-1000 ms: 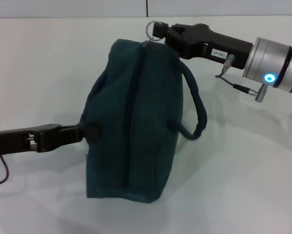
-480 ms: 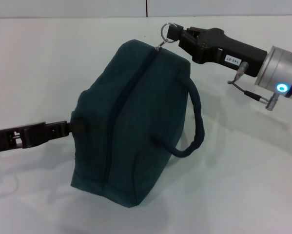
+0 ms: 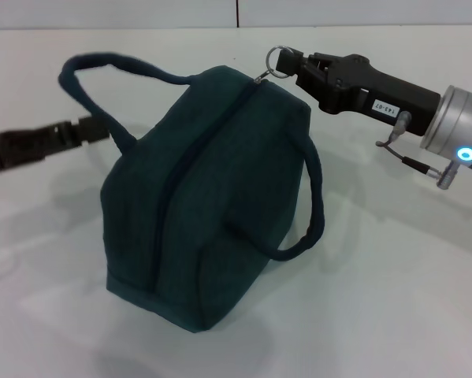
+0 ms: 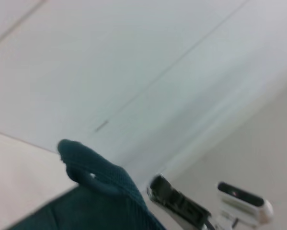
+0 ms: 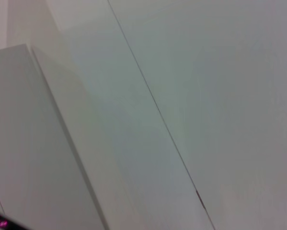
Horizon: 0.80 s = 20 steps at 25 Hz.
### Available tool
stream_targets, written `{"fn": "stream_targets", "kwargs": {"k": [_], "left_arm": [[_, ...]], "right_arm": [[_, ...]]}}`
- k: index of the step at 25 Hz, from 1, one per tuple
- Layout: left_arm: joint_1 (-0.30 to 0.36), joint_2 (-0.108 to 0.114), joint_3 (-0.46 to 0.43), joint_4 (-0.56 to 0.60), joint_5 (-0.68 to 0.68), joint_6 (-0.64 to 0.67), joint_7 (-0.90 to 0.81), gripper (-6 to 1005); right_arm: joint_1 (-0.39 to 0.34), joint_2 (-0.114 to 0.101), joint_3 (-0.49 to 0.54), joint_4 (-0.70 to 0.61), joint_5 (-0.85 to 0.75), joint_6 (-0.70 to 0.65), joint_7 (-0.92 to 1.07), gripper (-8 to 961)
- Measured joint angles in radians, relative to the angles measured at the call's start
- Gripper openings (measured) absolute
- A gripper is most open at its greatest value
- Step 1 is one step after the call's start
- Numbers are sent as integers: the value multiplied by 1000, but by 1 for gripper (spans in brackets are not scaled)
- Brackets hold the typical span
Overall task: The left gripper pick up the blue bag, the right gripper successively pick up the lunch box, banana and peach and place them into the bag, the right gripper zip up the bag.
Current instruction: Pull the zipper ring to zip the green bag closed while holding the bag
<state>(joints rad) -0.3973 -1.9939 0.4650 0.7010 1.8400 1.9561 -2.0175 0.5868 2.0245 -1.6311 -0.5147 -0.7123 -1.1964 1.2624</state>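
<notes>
From the head camera I see the blue bag [image 3: 204, 205] sitting on the white desk [image 3: 393, 299], in the middle of my view, tipped so that its far end points toward one o'clock and its near corner toward seven. Its zipper [image 3: 190, 157] runs along the top ridge and is closed along the length I can see. At the far end the metal ring [image 3: 280, 61] of the zipper pull sits right at the tip of my right hand [image 3: 302, 69], which reaches in from three o'clock; the dark fingers look clenched on the ring itself, though the contact itself is small. My left hand [image 3: 84, 131] comes in from nine o'clock, and its tip meets one handle [image 3: 109, 71] of the bag, a loop arching up toward eleven o'clock; I cannot tell whether those fingers are closed on the strap or only touching it. The other handle [image 3: 302, 213] hangs in a loose curve off the bag's right side, toward four o'clock. In the left wrist view I see a handle and part of the bag [image 4: 95, 191] and, farther off, the right arm's dark hand [image 4: 174, 203]. The right wrist view shows only pale flat surfaces.
</notes>
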Motion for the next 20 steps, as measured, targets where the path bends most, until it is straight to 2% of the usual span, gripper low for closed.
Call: {"fn": "stream_targets", "kwargs": {"k": [4,8,12,20], "left_arm": [[-55,10,-3,1,13,-58,-47,567],[-114,19,2,0,99,-116,-110,757],[-129,25,-5,3,120,-162,-121,808],[-115,32,-10,47,90,-252,-124,898]], "right_arm": [[2,-3,0,3,-1,-21,-1,56],[7,-3,0,2,1,-27,-4,57],[2,-3,1,-2,2,-30,-4,58],[0,-2,2,7,2,-51,-5,61]]}}
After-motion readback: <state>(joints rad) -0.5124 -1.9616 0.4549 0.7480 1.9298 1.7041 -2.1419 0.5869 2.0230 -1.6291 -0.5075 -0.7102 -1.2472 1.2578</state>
